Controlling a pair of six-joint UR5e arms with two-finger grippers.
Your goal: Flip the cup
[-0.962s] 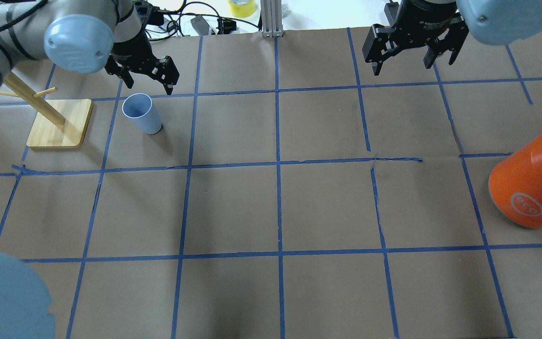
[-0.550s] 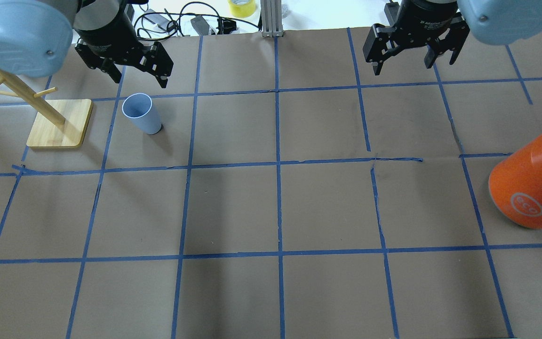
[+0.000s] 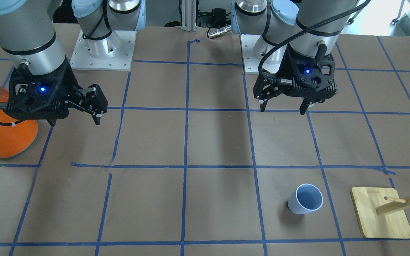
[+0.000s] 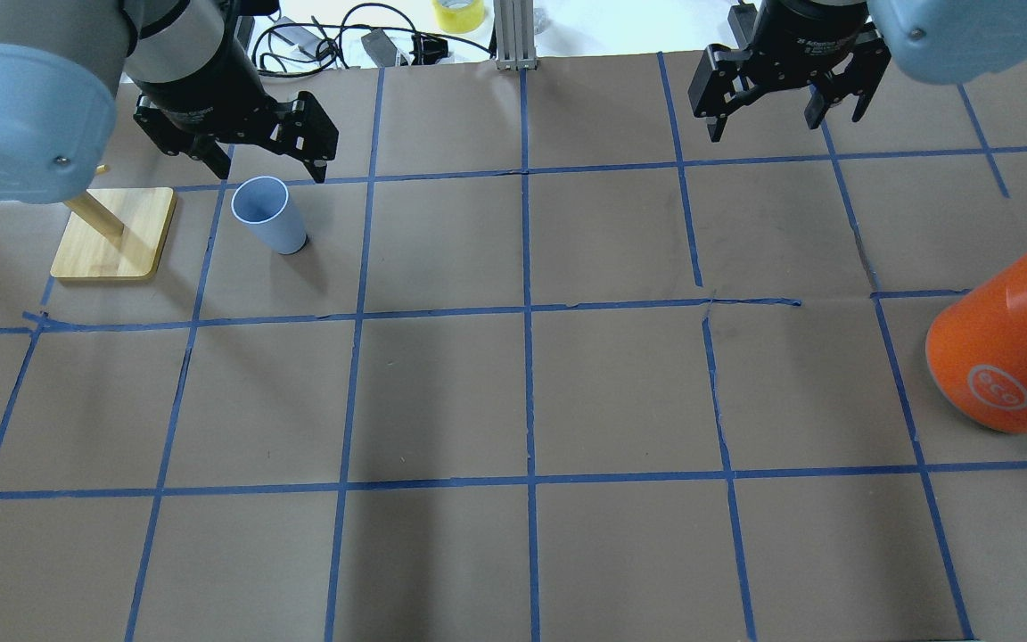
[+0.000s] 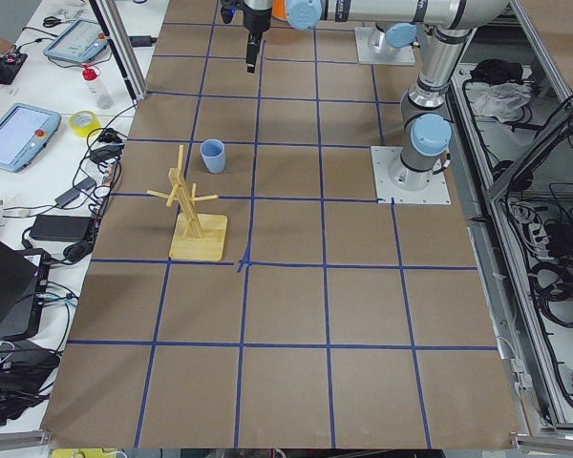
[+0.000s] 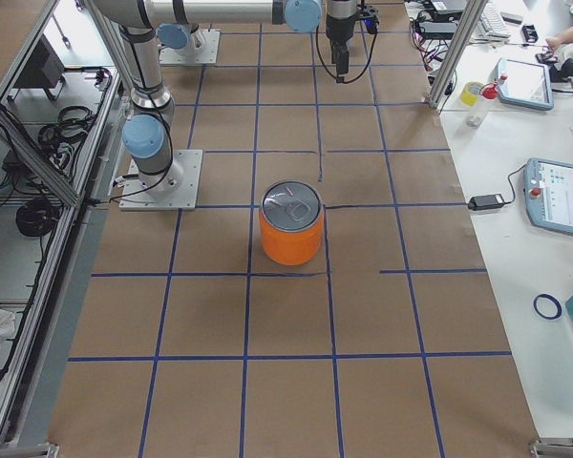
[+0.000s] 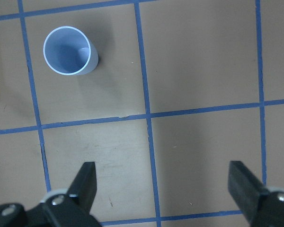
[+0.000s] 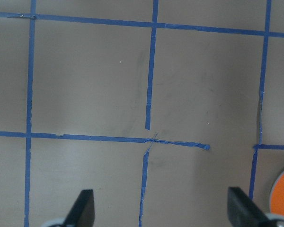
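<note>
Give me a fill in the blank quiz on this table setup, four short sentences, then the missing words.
1. The cup stands with its mouth facing ____.
2. The left gripper hangs apart from the cup with its jaws ____, holding nothing.
3. The large can is ____ with a silver top.
4. Beside the cup stands a rack made of ____.

Missing words: up; open; orange; wood

The cup (image 4: pixel 268 214) stands beside the rack (image 4: pixel 112 234) (can (image 4: pixel 999 357) far right).
</note>
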